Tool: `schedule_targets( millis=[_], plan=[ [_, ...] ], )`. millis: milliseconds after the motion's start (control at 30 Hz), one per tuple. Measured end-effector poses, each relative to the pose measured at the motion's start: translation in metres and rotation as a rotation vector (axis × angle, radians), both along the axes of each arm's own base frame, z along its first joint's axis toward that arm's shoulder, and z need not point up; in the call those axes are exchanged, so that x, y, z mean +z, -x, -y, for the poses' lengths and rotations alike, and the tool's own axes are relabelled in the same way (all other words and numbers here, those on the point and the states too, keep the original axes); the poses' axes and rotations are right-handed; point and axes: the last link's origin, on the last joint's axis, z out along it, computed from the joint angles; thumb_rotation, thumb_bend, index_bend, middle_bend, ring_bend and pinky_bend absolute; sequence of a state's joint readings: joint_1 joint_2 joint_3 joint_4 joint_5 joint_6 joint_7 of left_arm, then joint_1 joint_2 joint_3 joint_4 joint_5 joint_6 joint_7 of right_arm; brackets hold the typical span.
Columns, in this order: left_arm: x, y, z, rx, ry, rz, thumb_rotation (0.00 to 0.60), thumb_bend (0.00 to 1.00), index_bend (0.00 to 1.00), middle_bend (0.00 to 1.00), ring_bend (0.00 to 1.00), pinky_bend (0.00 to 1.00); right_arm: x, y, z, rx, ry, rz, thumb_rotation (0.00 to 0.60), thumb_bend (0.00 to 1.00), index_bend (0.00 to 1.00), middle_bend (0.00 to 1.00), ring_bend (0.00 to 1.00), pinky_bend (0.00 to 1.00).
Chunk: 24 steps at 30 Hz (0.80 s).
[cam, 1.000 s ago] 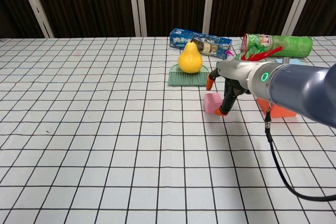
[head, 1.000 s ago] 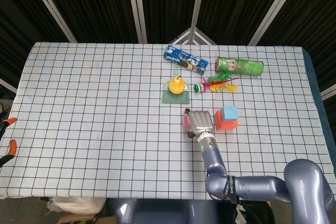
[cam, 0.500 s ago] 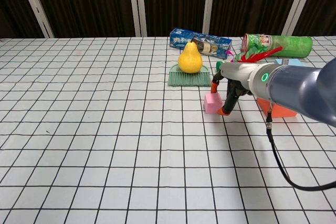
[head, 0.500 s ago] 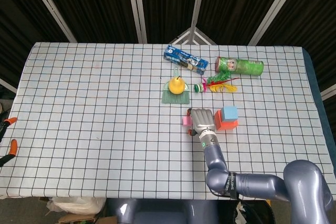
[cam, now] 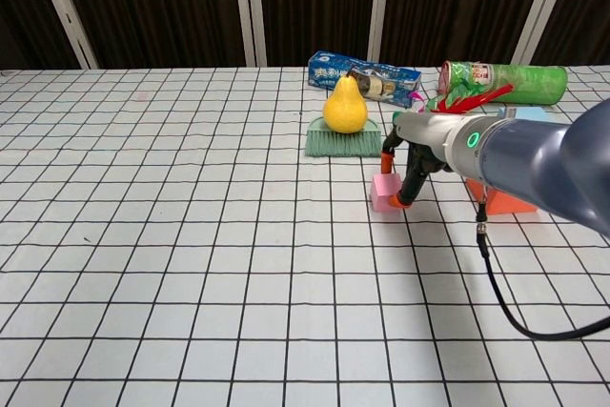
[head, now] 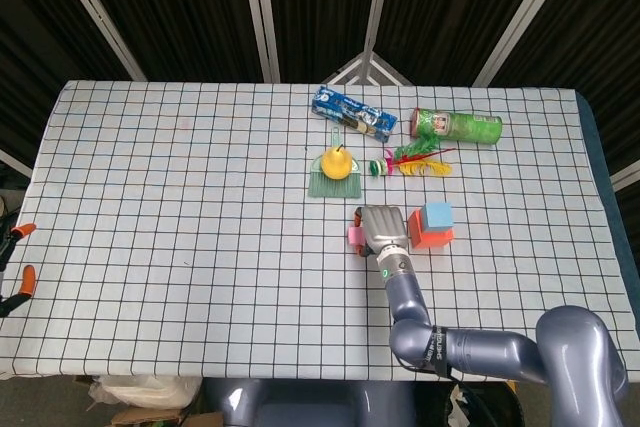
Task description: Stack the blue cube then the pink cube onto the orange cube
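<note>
Since a second ago the right hand (cam: 405, 164) has slid slightly forward and now closes on the pink cube (cam: 385, 191), orange-tipped fingers (cam: 404, 203) pressed to its sides; whether the cube is lifted I cannot tell. It sits right of frame centre. Three cubes show: pink, and a blue cube (head: 436, 216) stacked on the orange cube (head: 430, 237), just right of the hand. One pear (cam: 345, 105) rests on a green brush (cam: 341, 143). The left hand shows at the far left edge.
</note>
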State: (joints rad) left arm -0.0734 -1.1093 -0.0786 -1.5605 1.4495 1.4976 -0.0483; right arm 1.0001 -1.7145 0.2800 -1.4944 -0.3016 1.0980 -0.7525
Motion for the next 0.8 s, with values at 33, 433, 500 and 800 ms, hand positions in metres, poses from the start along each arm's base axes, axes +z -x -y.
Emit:
schedule_targets(
  millis=[33, 433, 500, 800],
  plan=[
    [0.0, 0.0, 0.0, 0.0, 0.0, 0.0, 0.6, 0.58, 0.19, 0.07, 0.0, 0.0, 0.0, 0.0, 0.0, -0.001, 0.001, 0.001, 0.6, 0.33, 0.46, 1.0, 1.0, 0.93],
    [-0.001, 0.0, -0.001, 0.001, 0.004, -0.001, 0.6, 0.58, 0.19, 0.07, 0.0, 0.0, 0.003, -0.002, 0.001, 0.002, 0.011, 0.01, 0.6, 0.41, 0.5, 1.0, 1.0, 0.93],
    [-0.001, 0.0, 0.0, 0.001, 0.004, -0.001, 0.6, 0.58, 0.19, 0.07, 0.0, 0.0, 0.004, -0.004, 0.0, 0.008, 0.013, 0.012, 0.6, 0.42, 0.5, 1.0, 1.0, 0.93],
    [0.003, 0.0, 0.001, -0.004, -0.001, 0.013, 0.6, 0.58, 0.19, 0.07, 0.0, 0.0, 0.016, -0.018, -0.008, 0.041, 0.034, 0.01, 0.6, 0.45, 0.51, 1.0, 1.0, 0.93]
  ],
)
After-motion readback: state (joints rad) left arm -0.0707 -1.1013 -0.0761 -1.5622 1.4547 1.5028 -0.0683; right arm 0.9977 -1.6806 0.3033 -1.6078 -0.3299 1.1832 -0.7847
